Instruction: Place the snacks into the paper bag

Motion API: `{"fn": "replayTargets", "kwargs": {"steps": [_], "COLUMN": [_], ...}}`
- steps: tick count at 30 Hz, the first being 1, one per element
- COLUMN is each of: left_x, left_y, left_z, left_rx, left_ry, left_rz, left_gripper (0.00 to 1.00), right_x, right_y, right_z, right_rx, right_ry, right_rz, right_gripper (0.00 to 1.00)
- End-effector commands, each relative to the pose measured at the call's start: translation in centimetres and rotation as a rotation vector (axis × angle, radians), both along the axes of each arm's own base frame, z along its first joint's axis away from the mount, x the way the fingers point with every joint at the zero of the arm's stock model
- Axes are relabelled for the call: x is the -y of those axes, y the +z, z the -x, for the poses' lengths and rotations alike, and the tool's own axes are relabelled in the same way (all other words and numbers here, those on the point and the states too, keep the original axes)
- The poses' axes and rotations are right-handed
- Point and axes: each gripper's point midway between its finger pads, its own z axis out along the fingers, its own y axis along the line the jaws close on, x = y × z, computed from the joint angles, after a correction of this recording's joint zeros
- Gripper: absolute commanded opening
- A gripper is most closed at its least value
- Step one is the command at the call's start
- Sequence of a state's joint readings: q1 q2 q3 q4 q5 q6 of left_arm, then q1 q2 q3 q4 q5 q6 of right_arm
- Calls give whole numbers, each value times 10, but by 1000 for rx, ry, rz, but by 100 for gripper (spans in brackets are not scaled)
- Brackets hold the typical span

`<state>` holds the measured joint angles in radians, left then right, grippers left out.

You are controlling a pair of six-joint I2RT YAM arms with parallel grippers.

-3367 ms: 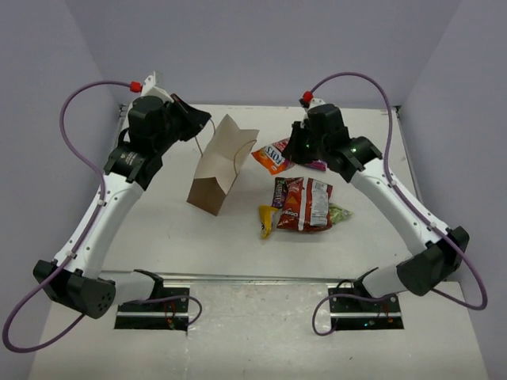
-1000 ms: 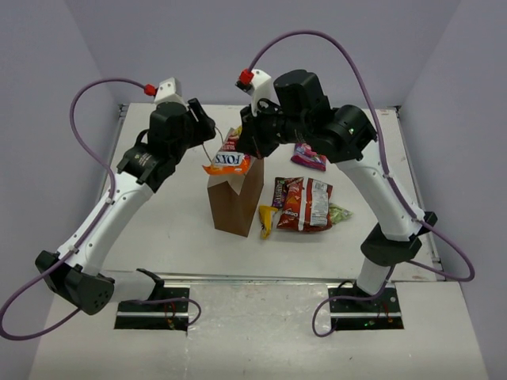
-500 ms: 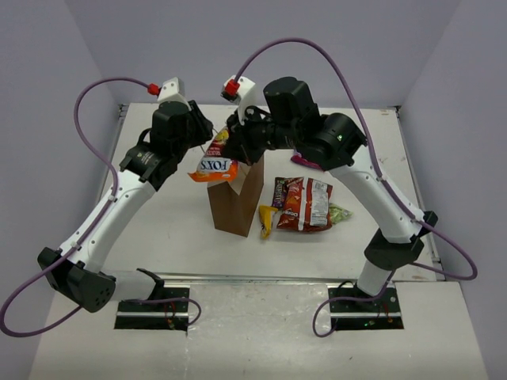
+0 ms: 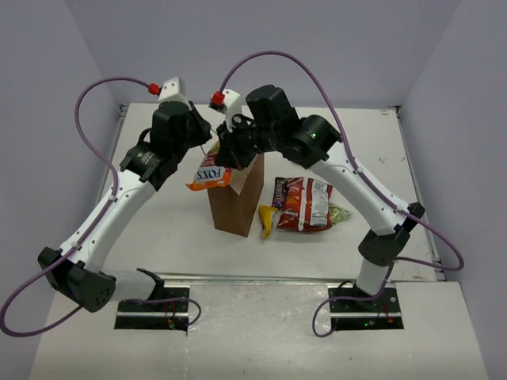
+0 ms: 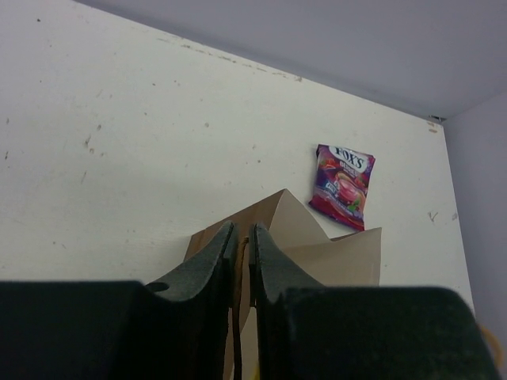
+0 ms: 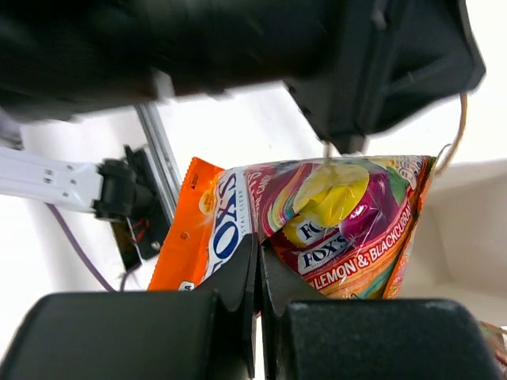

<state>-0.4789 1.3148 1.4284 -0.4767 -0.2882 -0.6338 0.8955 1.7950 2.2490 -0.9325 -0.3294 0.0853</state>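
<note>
Closest to the arm bases, a little heap of snacks lay on the counter [image 4: 158, 222]: a big red chip bag [image 4: 307, 203] with a small yellow wrapper [image 4: 266, 220] at its left edge, a green wrapper [image 4: 341, 212] poking out on its right, and a dark purple bar [image 4: 280, 190] just behind. Right beside that heap on the left, the paper bag [image 4: 236, 202] stood upright with its mouth open.

A bit further back, the right fingers [image 6: 238, 273] were pressed together on an orange Fox's packet [image 4: 209, 172], pinching it near one end so it hung in the air at the left side of the bag's open top, not inside. The left fingers [image 5: 215, 265] sat above the bag's rim, nearly pressed together with the bag's cord handle in the thin gap between them.

Furthest back, a magenta pouch [image 5: 342, 184] lay flat on the counter behind the bag.
</note>
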Motion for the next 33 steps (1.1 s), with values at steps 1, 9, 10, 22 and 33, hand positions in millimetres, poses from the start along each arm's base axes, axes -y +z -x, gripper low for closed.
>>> {"fn": "replayTargets", "kwargs": {"steps": [1,9,10,22,33], "left_x": [5,5,5,5,1], "left_y": [9,7,7,8,9], "left_z": [-5,-5,-5,-4,-3], "left_rx": [40,34,34,31,34], "left_ry": [-20,-23,-22,-23,-13], "left_rz": [1,0,-1,-2,-10], "left_gripper": [16,6,6,5,10], "right_x": [13,60,62,61,87], "right_y": [3,-10,-10,-35,38], "right_z": [-19,-32,-32,-44,-14], "right_rx": [31,19,18,-39,57], "right_ry": [-73,-210,-217,-255,-269], "right_rz": [-20,21,22,83,-108], "right_gripper": [0,0,0,80,92]}}
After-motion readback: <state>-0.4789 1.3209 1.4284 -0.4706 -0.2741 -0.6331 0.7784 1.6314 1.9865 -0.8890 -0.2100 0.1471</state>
